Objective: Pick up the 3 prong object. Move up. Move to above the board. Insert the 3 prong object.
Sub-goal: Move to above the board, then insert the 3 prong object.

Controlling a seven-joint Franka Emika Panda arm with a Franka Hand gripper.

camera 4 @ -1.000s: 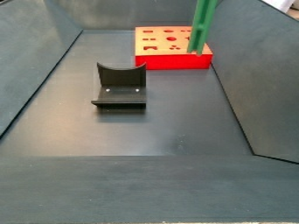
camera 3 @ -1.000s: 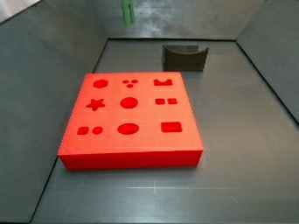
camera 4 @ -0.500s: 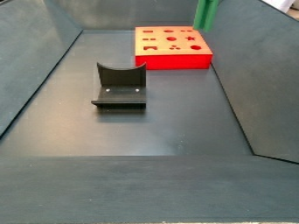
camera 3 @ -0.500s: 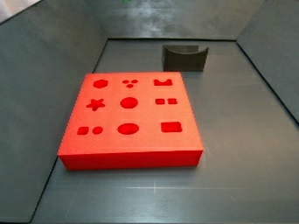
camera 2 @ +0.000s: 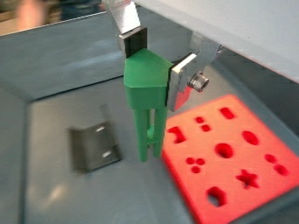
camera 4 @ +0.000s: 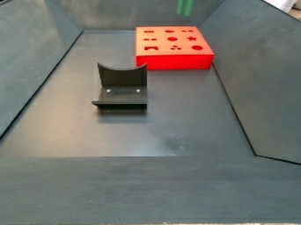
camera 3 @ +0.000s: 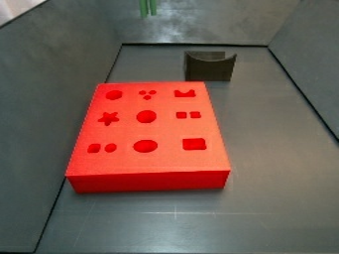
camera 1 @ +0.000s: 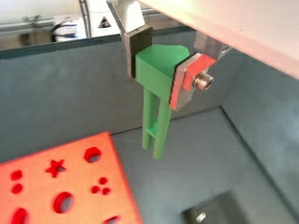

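Upright 3 prong object [camera 1: 158, 96], tool-held [camera 1: 162, 63].

No readable text anywhere.

The board [camera 3: 146, 134] carries only shaped cutouts, no letters or numbers. The 3 prong object [camera 1: 158, 96], clamped between the fingers of the end effector [camera 1: 163, 59] high above the floor, bears no label, and neither does the fixture [camera 4: 120, 86].

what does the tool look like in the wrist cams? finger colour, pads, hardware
In both wrist views the tool has two flat silver plate fingers with dark pads. One finger carries a red-orange face with a silver bolt. A pale housing sits above. No cables or markings visible.
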